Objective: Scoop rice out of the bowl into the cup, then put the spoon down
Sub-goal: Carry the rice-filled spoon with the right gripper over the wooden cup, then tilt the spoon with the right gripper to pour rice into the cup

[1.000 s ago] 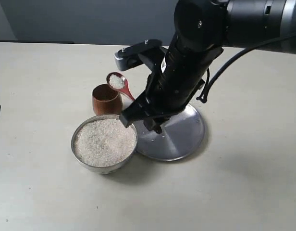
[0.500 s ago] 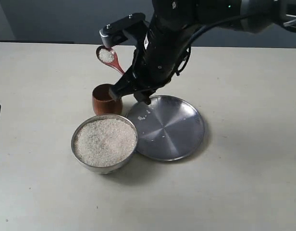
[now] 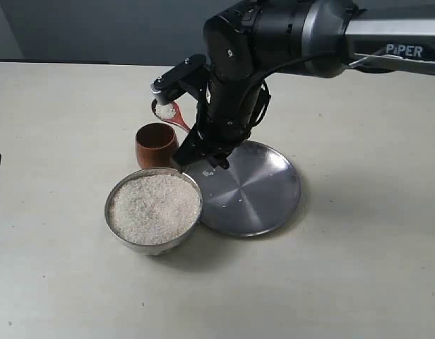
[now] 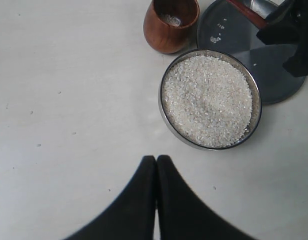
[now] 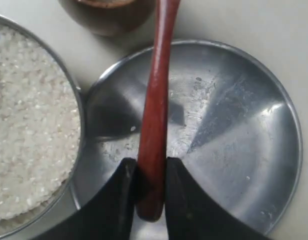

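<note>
The bowl (image 3: 142, 246) brims with rice (image 3: 154, 208), the cup (image 4: 161, 37) holds few grains, the right hand (image 5: 151, 170) grips the rice-laden spoon (image 5: 159, 90), the left hand (image 4: 156, 162) is closed.

Looks down aslant over the whole table (image 3: 373, 275) from outside. Faces straight down from both wrists, left high, right close above the plate (image 5: 234, 130). Shares bowl (image 3: 148, 246), cup (image 3: 154, 155), plate throughout.

**Table Count: Four Utensils, Two Grippers**

There is one metal bowl (image 3: 150, 248), one wooden cup (image 3: 150, 154), one wooden spoon (image 3: 176, 118) and one flat metal plate (image 3: 263, 191). The rice (image 3: 154, 208) forms one heap, plus one spoonful. Two grippers appear: the left gripper (image 4: 156, 160) and the right gripper (image 5: 150, 169).
</note>
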